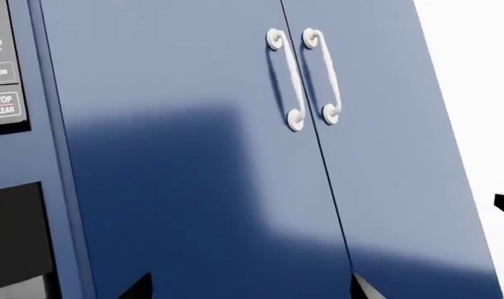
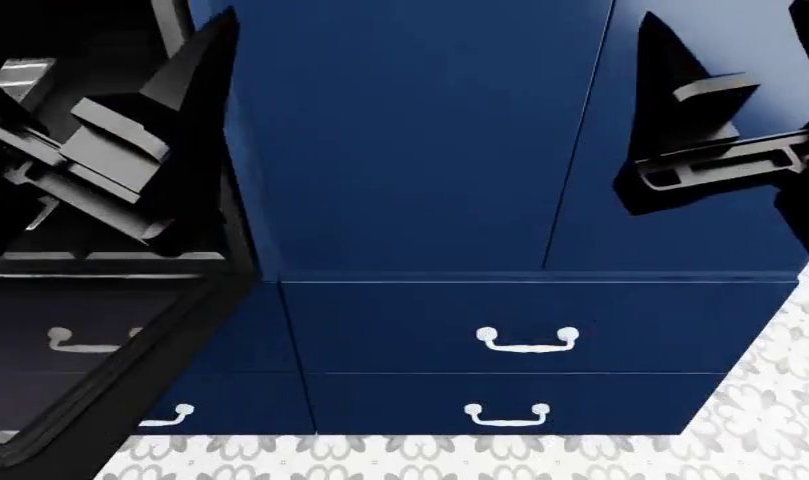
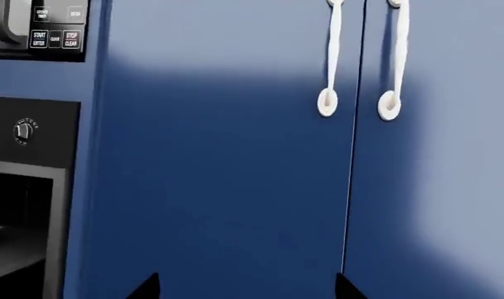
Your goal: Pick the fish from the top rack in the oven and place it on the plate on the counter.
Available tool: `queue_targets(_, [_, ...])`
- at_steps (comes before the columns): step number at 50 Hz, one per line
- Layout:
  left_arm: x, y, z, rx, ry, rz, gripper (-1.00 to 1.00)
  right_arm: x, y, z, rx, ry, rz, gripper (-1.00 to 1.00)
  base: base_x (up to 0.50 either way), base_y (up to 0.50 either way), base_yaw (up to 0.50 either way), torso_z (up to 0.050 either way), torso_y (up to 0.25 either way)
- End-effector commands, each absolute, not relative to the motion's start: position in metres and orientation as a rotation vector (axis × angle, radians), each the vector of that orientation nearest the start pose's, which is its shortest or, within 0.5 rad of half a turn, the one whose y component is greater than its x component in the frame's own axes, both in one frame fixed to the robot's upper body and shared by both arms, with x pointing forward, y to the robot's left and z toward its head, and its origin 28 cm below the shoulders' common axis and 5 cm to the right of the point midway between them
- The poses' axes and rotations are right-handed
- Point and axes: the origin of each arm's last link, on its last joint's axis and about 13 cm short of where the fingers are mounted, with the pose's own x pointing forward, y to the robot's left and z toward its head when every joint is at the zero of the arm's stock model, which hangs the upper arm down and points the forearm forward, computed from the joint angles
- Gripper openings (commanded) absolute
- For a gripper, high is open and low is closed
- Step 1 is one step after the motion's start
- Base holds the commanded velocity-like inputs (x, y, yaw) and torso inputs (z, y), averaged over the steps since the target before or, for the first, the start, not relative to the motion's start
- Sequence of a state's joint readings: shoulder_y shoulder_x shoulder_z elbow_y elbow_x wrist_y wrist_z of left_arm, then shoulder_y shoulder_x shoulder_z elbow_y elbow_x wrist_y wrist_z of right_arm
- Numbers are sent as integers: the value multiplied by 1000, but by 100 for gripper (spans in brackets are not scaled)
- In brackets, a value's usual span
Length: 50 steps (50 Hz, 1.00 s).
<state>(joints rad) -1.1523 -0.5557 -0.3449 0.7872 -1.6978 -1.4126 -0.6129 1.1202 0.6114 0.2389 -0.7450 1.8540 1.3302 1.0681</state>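
Observation:
The oven [image 2: 71, 270] stands at the left in the head view, its glass-paned door [image 2: 97, 400] dropped open. Its black front panel edges the left wrist view and its cavity, as a black opening [image 3: 19, 218], the right wrist view. The fish, plate and counter are out of view. My left gripper [image 1: 252, 288] is open and empty, facing navy cabinet doors beside the oven. My right gripper [image 3: 247, 288] is open and empty too, facing the same doors. In the head view both are raised, a left finger [image 2: 204, 60] by the oven's edge, a right finger [image 2: 664, 50] further right.
Tall navy cabinet doors [image 2: 418, 140] with white curved handles [image 1: 295, 81] fill the front. Below are two drawers with white handles [image 2: 527, 342]. A control panel [image 1: 0, 106] and an oven knob [image 3: 23, 129] sit above the cavity. Patterned floor tiles [image 2: 511, 455] lie below.

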Motion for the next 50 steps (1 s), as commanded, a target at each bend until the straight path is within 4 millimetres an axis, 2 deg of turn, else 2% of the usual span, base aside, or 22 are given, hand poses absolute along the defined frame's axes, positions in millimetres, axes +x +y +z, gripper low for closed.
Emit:
queue_targets(1, [159,267,334,175,-497,-414,100,145,-150,338,-107,-391,181,100,0,0,0,0,0])
queue_targets(19, [157,266,324,157,-487,-413,100,147,-144,329,-103,-410,224,100,-163,-4,0,0,0])
queue_targets(50, [156,267,320,147,-487,-406,100,149,-143,322,-119,-410,244,100,85,500,0,0,0])
